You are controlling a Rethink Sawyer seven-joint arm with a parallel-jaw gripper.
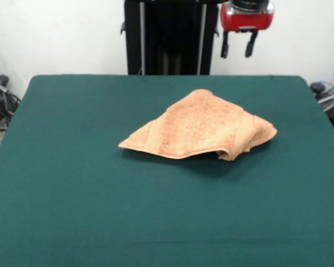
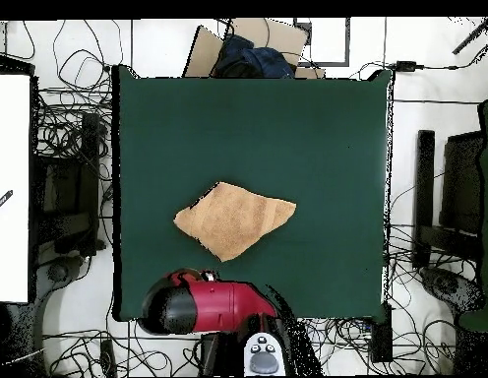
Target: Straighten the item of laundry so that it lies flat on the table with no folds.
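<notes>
The peach-tan towel (image 1: 200, 125) lies near the middle of the dark green table (image 1: 72, 167), folded over on itself into a rough triangle, with a bunched fold at its right corner. In the overhead view the towel (image 2: 233, 219) is a folded diamond shape on the table (image 2: 317, 128). My gripper (image 1: 237, 49) hangs from the red wrist above the table's far edge, well behind the towel and clear of it. Its two black fingers (image 1: 225, 49) stand apart and hold nothing. From above only the red arm (image 2: 204, 303) shows at the table's robot-side edge.
The black pedestal (image 1: 170, 36) stands behind the table's far edge. Cables lie off the table's left (image 1: 0, 103) and right (image 1: 328, 94). Overhead, a cardboard box with dark cloth (image 2: 250, 49) sits beyond the far edge and a white board (image 2: 10, 187) is at the left.
</notes>
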